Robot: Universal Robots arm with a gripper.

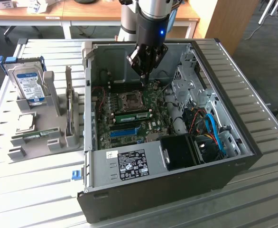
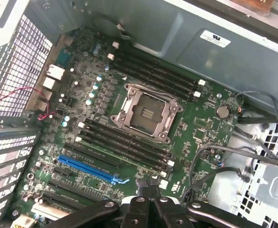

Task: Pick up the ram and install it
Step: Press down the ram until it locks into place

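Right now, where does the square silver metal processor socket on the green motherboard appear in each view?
Exterior view: the square silver metal processor socket lies near the middle of the picture, on the green motherboard inside the open computer case.
Wrist view: the socket sits mid-board, between two banks of black memory slots.
Shared landmark: the long blue expansion slot, just past one bank of memory slots.

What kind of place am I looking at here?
Probably a robotics lab or test bench for computer assembly: an open computer case lies on a slatted metal table, beside a parts holder with a hard drive; wooden desks stand behind.
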